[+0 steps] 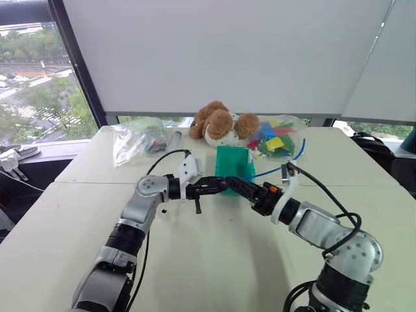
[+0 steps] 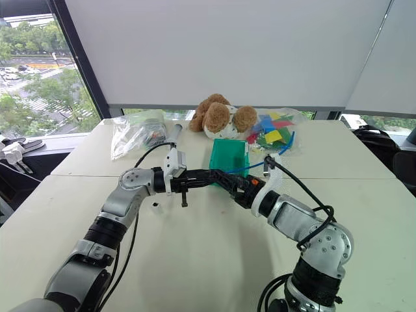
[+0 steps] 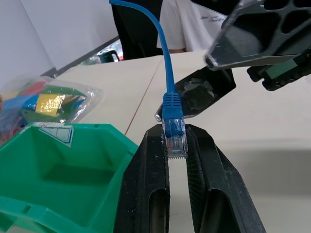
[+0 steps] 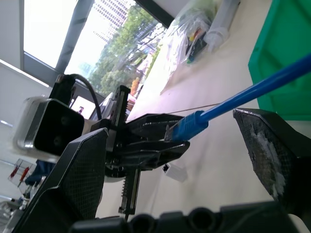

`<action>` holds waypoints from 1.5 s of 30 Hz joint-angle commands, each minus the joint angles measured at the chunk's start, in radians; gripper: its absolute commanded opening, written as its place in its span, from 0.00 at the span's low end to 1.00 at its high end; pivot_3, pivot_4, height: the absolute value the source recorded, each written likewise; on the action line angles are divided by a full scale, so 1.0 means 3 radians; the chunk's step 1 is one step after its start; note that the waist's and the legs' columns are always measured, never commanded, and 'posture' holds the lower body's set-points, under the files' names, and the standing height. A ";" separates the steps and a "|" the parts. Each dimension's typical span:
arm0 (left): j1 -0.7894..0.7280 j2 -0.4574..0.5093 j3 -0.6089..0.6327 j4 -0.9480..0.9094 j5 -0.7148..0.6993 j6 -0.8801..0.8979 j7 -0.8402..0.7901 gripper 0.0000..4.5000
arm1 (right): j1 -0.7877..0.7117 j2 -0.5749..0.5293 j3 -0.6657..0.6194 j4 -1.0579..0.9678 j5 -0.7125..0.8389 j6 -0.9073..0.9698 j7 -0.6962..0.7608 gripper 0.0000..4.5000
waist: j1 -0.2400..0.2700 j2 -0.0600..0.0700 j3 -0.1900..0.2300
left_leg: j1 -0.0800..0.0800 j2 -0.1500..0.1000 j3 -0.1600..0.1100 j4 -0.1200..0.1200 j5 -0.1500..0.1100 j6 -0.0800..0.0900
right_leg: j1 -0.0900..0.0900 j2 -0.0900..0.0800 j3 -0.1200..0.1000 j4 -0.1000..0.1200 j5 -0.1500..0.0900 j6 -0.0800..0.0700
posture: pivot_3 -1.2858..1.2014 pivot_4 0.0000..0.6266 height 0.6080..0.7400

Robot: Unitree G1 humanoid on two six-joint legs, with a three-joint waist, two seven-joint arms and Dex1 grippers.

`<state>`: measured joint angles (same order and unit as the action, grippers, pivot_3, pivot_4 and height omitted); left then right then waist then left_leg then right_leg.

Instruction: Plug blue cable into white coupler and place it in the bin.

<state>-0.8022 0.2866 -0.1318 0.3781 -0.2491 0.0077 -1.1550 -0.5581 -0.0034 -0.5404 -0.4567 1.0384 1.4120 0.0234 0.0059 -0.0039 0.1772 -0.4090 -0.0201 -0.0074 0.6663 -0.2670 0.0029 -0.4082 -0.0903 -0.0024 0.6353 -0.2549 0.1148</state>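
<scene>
**Blue cable plug pinched in left gripper, right gripper spread wide around it**

Held above the cream table (image 1: pixel 214 260), in front of the bin (image 1: pixel 233 162): blue cable (image 3: pixel 167 63), thin, bright blue, round in section, ending in a moulded blue boot and a clear plastic plug with tiny contact lines visible at the tip. Plug end clamped between the two black fingers (image 3: pixel 146 184) of the left gripper (image 3: pixel 176 145), jaws clenched on it, cord rising out of the grip and curving away. Rest of the cord trailing past the bin's right side toward the bag of coloured pieces (image 1: pixel 276 138), seen as a blue line above the tabletop.

Right gripper (image 4: pixel 180 141) meeting the left one nose to nose, jaws released and standing wide apart, one finger (image 4: pixel 265 150) on each side of the cable without touching it.

White coupler (image 4: pixel 174 172): a small whitish block lying on the table beneath the left gripper, apart from the cable.

Bin: teal-green, rectangular, open-topped, a small label on its inner wall, nothing seen inside. Behind it a brown plush dog (image 1: pixel 218 123); to the left a clear bag of mixed items (image 1: pixel 136 140) and a grey cylinder (image 1: pixel 174 140)
</scene>
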 commanded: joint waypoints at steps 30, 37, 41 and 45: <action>0.0038 0.0282 0.0058 -0.0360 -0.0119 0.0281 -0.0109 0.74 | 0.0042 -0.0544 0.0618 0.0177 0.1011 -0.0824 -0.0490 0.00 | -0.0074 0.0001 0.0001 | 0.0000 0.0005 -0.0001 -0.0004 0.0000 0.0000 | -0.0002 0.0006 0.0002 -0.0002 0.0000 0.0000 | 0.52 0.24 1.00; 0.0075 0.0807 0.0245 -0.0426 -0.0178 0.0400 -0.0278 0.99 | -0.0113 -0.1082 0.0912 0.0164 0.0833 -0.0859 -0.0138 0.00 | -0.0072 0.0001 0.0002 | 0.0000 0.0005 0.0000 -0.0005 0.0000 0.0001 | -0.0002 0.0005 0.0002 -0.0004 -0.0001 -0.0001 | 0.52 0.24 1.00; 0.0006 0.1285 0.0331 -0.0002 -0.0230 0.0479 -0.0767 0.99 | -0.0197 -0.1588 0.1357 0.0025 0.0485 -0.0901 0.0515 0.00 | -0.0076 0.0002 0.0002 | -0.0001 0.0006 0.0001 -0.0008 0.0000 0.0001 | -0.0003 0.0006 0.0002 -0.0007 -0.0001 -0.0001 | 0.52 0.24 1.00; -0.0093 0.1511 0.0260 0.0517 -0.0178 0.0458 -0.1178 0.99 | -0.0253 -0.1785 0.1618 0.0092 0.0228 -0.1044 0.0963 0.00 | -0.0081 0.0002 0.0002 | 0.0000 0.0007 0.0003 -0.0010 0.0000 0.0001 | -0.0005 0.0012 0.0001 -0.0008 -0.0001 -0.0001 | 0.52 0.24 1.00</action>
<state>-0.8002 0.7342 -0.0600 0.4963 -0.3018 0.1594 -1.4614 -0.6032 -0.5304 -0.0797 -0.4092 1.1359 1.1357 0.2483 -0.0183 -0.0034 0.1778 -0.4091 -0.0167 -0.0066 0.6631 -0.2671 0.0032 -0.4098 -0.0866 -0.0021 0.6328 -0.2553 0.1144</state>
